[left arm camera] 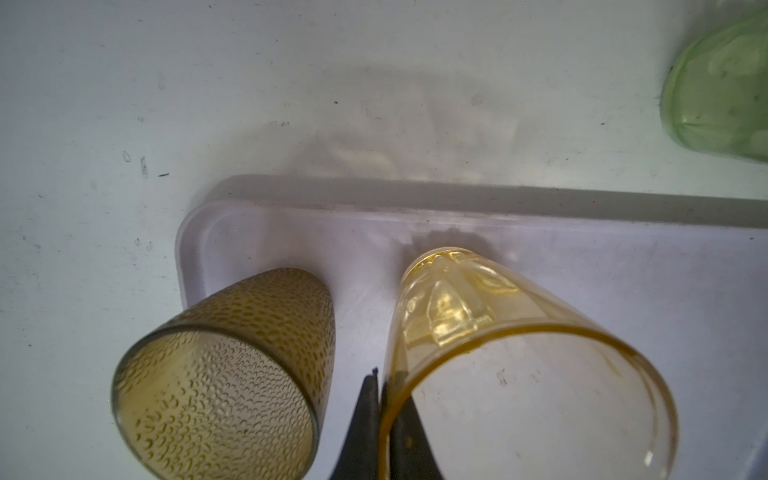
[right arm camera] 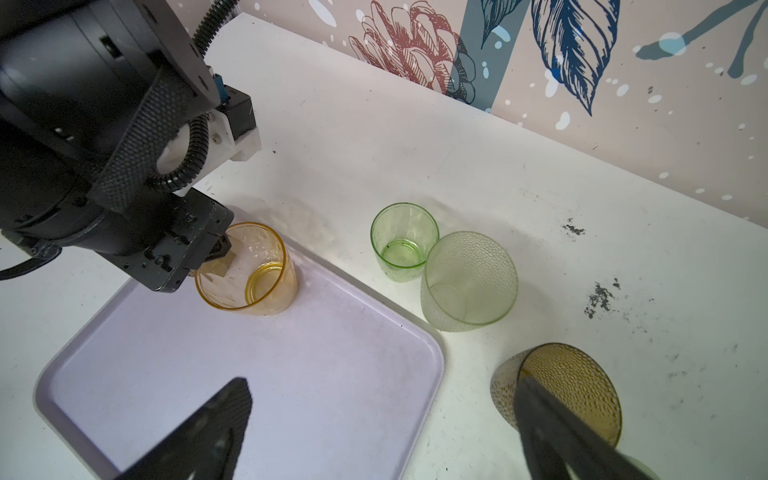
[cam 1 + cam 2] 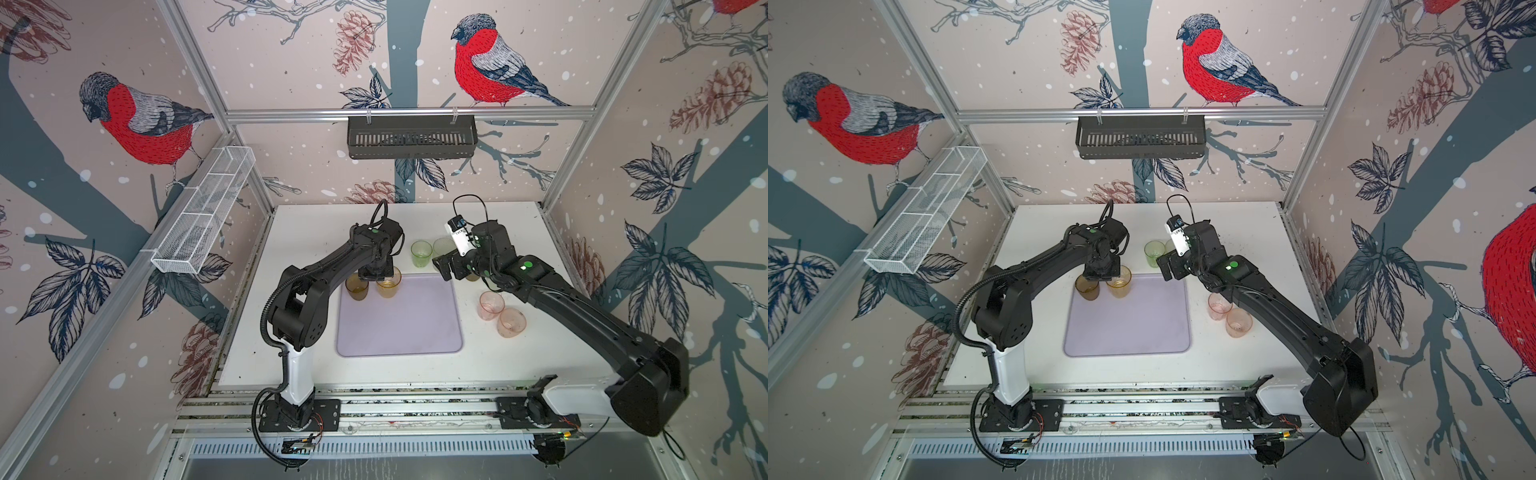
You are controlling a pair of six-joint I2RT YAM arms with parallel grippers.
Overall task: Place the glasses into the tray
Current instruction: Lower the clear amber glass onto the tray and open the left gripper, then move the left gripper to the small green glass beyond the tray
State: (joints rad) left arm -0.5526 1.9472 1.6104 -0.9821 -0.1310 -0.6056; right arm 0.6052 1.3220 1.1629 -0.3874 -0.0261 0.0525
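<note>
On the white table [image 3: 316, 232] our left gripper [image 1: 381, 386] clamps the rim of the amber glass [image 3: 390, 288] at the far end of the tray [image 3: 407, 328] (looks light, slick, crackable, so we'd pinch the wall gently), right gripper [image 3: 441, 266] wide open.

White tabletop [image 3: 316, 232], black slotted basket [image 3: 411, 137] on back rail [image 3: 291, 115], white mesh basket [image 3: 203, 212] at left, bird wallpaper [image 3: 141, 124]

White tabletop [image 3: 316, 232], scuffed and speckled, is carrying the following. Lilac tray [image 3: 399, 328], lying flat near the middle. Smooth green glass [image 3: 421, 253] and dimpled pale green glass [image 2: 469, 282], standing upright close together just beyond the tray's far edge. Dimpled brown glass [image 2: 557, 386], standing just off the tray's far right corner. Farther pink glass [image 3: 491, 304] and nearer pink glass [image 3: 511, 322], standing side by side to the tray's right.
</note>
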